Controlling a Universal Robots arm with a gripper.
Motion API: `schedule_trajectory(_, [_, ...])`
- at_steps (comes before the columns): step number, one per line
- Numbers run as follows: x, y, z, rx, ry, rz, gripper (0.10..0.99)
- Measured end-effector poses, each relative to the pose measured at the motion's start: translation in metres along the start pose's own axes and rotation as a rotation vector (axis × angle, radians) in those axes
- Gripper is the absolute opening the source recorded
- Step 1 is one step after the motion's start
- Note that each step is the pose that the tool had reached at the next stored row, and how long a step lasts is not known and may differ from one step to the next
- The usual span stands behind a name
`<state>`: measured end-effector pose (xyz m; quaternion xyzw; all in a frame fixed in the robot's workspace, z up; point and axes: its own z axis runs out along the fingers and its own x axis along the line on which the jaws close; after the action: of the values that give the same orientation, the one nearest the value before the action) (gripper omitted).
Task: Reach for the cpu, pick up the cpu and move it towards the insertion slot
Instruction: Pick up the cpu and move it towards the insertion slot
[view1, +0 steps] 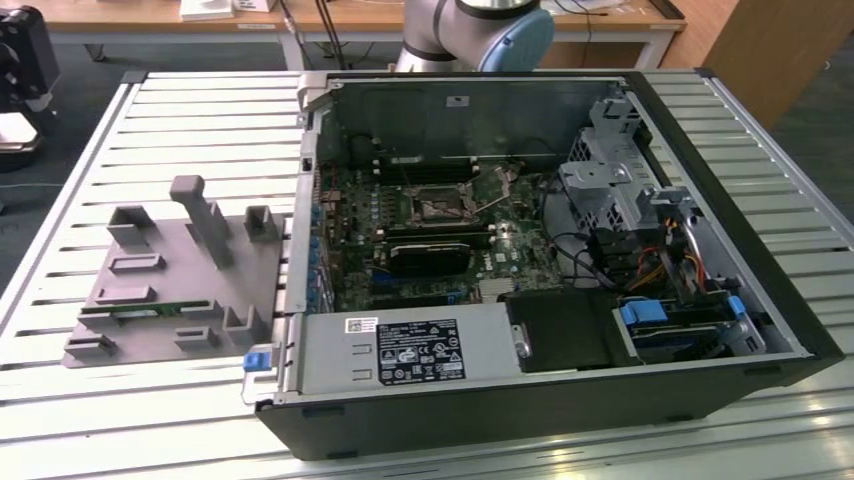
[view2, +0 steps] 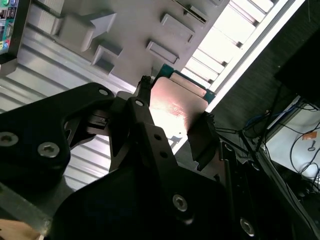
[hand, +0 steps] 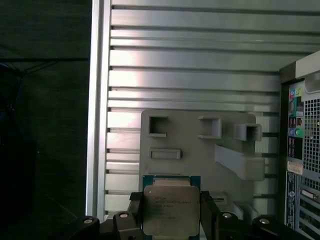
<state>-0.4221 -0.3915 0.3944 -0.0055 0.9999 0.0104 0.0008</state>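
Within the pincer (hand: 171, 216), the cpu (hand: 170, 206) looks silvery, green-edged.

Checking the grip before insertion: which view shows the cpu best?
The first wrist view: the cpu faces the camera squarely, its metal top plain, with the gripper shut on its two sides. The second wrist view shows it tilted, with glare on top and the fingers hiding part of it.

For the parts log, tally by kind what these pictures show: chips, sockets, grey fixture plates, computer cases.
cpu, clamped in the gripper: 1
insertion slot: 1
grey fixture plate: 1
computer case: 1
Total: 4
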Motion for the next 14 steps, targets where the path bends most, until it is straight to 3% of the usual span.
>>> schedule_trajectory(3, [-0.0006,0.0002,-0.0036,0.0,-0.0001,0.0,0.541])
schedule_trajectory(14, [-0.0205,0.0,-0.0037,0.0,0.0,0.0,0.541])
